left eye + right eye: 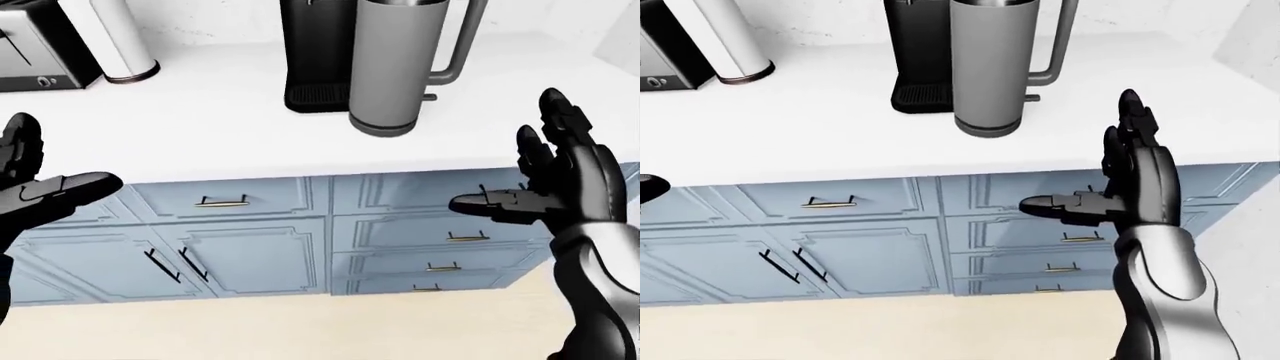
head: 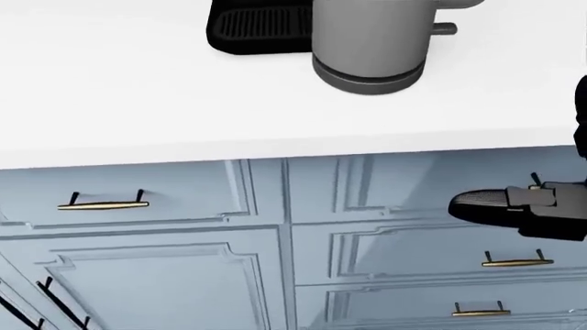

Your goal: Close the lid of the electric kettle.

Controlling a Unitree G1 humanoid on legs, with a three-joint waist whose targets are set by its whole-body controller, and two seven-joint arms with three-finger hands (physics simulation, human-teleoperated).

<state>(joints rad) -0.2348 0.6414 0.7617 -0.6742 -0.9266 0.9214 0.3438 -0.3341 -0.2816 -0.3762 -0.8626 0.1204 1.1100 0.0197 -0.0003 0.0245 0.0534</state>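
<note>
The electric kettle [image 1: 397,67] stands on the white worktop [image 1: 230,127] near its edge, beside the coffee machine [image 1: 318,52]; left robot hand [image 1: 40,187] and right robot hand [image 1: 545,184] hover open below the edge, well apart, gripping nothing.

You will find no legible text, label, brand, number or sign in any view. The electric kettle [image 1: 395,67], the coffee machine [image 1: 318,52] and the toaster [image 1: 35,52] at the counter's left edge carry no readable markings.
</note>
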